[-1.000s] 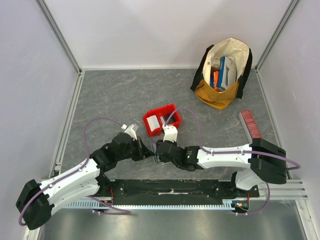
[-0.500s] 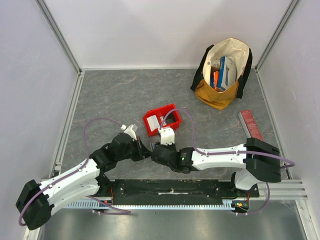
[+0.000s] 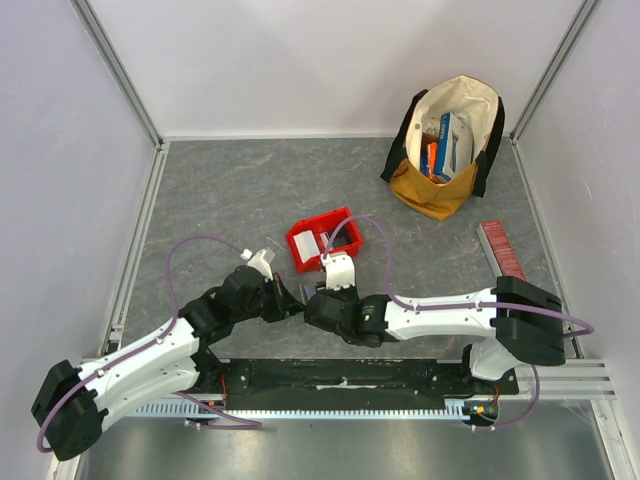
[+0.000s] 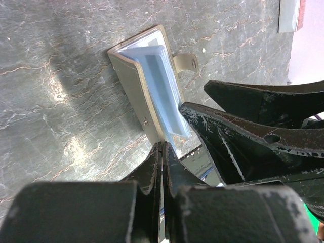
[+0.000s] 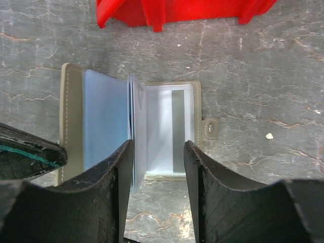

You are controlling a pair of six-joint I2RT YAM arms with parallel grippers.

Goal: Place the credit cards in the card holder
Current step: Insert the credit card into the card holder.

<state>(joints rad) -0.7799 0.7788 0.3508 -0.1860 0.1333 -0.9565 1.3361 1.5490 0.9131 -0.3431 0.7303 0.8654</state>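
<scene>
The card holder (image 5: 71, 121) lies open on the grey table, its clear sleeves (image 5: 136, 126) standing up from the spine. A pale blue leaf lies to the left and a whitish leaf with a grey stripe (image 5: 177, 126) to the right. My left gripper (image 4: 162, 146) is shut on the near edge of the card holder (image 4: 136, 86). My right gripper (image 5: 158, 154) is open and straddles the sleeves, with its left finger against them and nothing held. In the top view both grippers (image 3: 298, 298) (image 3: 314, 300) meet over the holder and hide most of it. One white credit card (image 3: 306, 246) lies in the red bin.
The red bin (image 3: 335, 228) stands just beyond the grippers. A tote bag (image 3: 447, 190) holding colourful boxes sits at the back right. A long red ribbed box (image 3: 500, 248) lies by the right rail. Metal rails and walls fence the table.
The right gripper has shifted slightly over the card holder. The left arm has kept its place and its grip.
</scene>
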